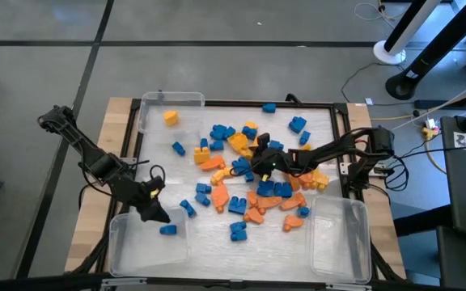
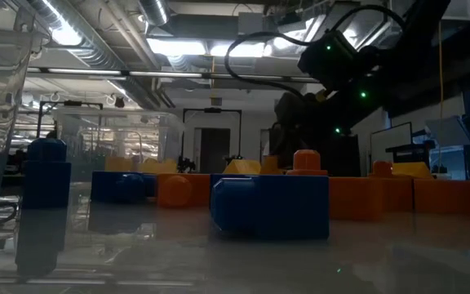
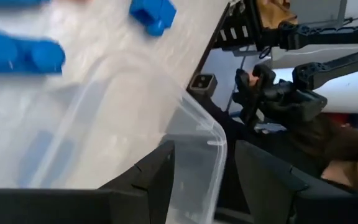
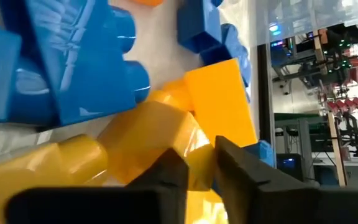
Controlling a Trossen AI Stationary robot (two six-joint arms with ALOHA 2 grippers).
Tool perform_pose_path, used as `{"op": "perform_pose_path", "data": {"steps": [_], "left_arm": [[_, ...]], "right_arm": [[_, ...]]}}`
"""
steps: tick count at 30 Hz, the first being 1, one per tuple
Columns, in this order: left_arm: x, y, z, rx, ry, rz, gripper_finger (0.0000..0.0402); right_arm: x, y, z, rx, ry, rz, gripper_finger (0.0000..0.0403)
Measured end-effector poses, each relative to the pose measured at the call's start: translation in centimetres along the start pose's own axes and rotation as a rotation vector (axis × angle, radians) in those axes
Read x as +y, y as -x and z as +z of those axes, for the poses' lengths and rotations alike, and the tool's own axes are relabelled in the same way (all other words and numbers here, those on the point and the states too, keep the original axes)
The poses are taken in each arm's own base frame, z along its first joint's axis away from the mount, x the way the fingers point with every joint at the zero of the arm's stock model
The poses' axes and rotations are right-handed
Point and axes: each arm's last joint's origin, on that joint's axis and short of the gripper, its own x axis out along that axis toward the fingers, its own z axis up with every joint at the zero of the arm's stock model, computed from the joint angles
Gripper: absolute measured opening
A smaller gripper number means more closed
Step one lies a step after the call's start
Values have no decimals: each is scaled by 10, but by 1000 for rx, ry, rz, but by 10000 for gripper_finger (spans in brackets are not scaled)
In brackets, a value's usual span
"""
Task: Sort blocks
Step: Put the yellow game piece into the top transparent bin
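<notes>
The blocks lie heaped mid-bench, the heap's long axis running ten to four o'clock; individual studs point every way. The right gripper is buried in the heap's centre, its fingers pinched on a yellow block, probably gripping it. The left gripper hovers at the seven-o'clock clear bin, fingers part open well above it, one blue block inside the bin. The five-o'clock bin offers open room.
</notes>
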Motion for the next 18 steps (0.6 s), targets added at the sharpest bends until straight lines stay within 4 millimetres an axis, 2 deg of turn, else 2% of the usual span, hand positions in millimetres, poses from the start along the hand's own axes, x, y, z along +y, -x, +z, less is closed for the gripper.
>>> {"op": "perform_pose_path", "data": {"steps": [3, 11, 18], "left_arm": [[0, 0, 2, -60, -107, 12, 159], [1, 2, 9, -304, -444, 118, 159], [2, 3, 12, -408, -487, 172, 159]], "right_arm": [[-1, 0, 1, -8, 4, -8, 23], [-11, 1, 12, -23, 28, 31, 29], [-43, 7, 41, -62, 27, 66, 23]]}}
